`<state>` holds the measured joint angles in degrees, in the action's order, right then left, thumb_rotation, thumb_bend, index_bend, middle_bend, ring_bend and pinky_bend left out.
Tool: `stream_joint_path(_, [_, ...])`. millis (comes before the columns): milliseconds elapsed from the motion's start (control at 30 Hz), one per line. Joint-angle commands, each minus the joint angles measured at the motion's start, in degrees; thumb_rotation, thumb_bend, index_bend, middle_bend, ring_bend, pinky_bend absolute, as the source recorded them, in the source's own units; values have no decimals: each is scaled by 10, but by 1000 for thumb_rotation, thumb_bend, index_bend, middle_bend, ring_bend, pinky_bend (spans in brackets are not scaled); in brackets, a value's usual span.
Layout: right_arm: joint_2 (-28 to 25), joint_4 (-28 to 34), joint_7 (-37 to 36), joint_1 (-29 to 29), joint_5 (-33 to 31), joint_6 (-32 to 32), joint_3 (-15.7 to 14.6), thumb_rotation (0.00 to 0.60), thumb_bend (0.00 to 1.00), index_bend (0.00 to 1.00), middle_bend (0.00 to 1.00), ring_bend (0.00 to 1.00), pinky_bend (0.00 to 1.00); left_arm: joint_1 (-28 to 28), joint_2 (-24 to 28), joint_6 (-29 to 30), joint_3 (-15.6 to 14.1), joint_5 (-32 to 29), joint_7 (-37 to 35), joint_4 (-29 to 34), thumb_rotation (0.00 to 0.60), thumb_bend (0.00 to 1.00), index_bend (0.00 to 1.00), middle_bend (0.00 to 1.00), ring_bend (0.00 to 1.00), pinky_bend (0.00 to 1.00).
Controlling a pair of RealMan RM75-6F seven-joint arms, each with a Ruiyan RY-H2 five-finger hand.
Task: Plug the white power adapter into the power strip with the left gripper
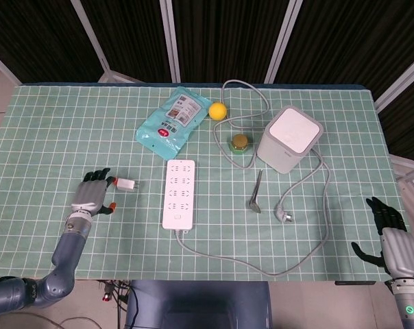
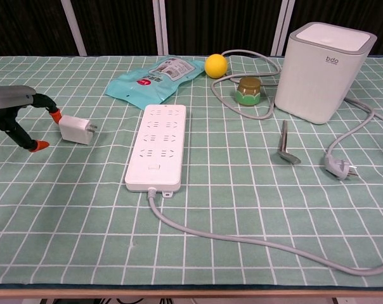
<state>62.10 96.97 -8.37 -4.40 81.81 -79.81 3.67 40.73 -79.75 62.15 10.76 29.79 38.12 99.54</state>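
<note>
Orange-tipped left hand [image 1: 92,197] low on table | fingers apart | fingertip touching white adapter [image 2: 75,129]

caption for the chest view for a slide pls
Left hand reaching the white power adapter beside the power strip on the green checked cloth.

A green checked tablecloth [image 1: 70,130] fronts dark curtains [image 1: 221,34].

Grey-shelled left hand [image 1: 92,196], dark fingers, orange fingertips [image 2: 54,116], blue-grey forearm
</note>
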Motion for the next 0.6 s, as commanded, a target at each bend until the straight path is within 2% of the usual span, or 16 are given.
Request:
stream_joint_path(33, [0,0,0,0,0,0,0,600,339,0,0,0,0,2,3,3,-2,6,-3,7,600,336,279,0,0,0])
stream_joint_path(600, [0,1,0,0,1,1,0,600,339,0,0,0,0,18,1,16,-8,13,-11,23,600,336,279,0,0,0])
